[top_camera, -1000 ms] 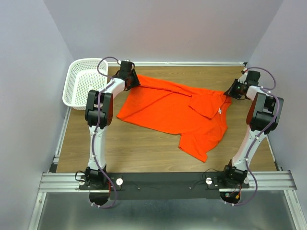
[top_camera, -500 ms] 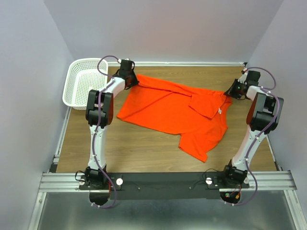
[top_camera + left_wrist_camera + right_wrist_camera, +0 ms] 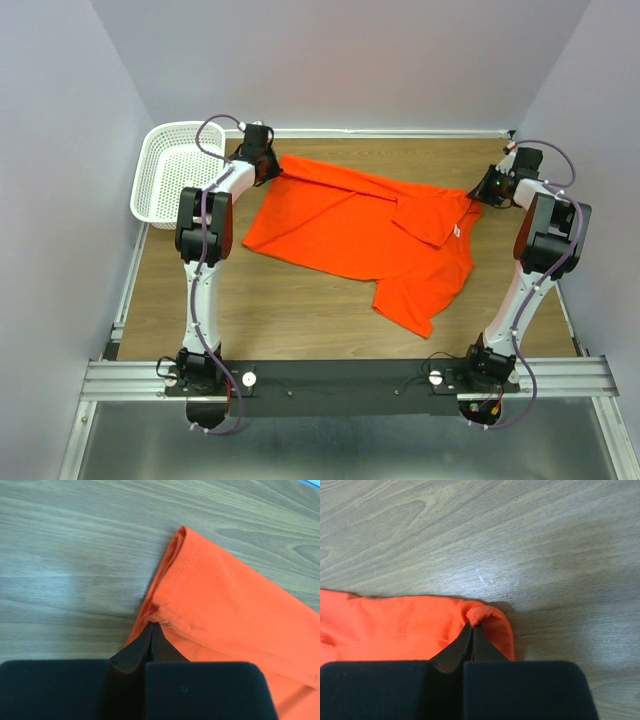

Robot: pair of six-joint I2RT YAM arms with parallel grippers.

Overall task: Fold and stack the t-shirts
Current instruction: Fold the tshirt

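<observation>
I see the t-shirt point(image 3: 365, 232) lying between left claw point(image 3: 277, 168) and right claw point(image 3: 477, 197), with the basket point(image 3: 160, 185) left of the left claw.

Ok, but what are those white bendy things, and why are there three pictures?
Those are two robot arms with pinchers on the ends. The big picture looks down from above and behind them. The other two come from small cameras on the wrists, so the black fingers look huge. An orange t-shirt lies rumpled on the wooden table, and a white basket sits at the far left corner. The left gripper pinches the t-shirt's far left corner; the right gripper pinches its far right edge. Both are shut on the cloth.
</observation>
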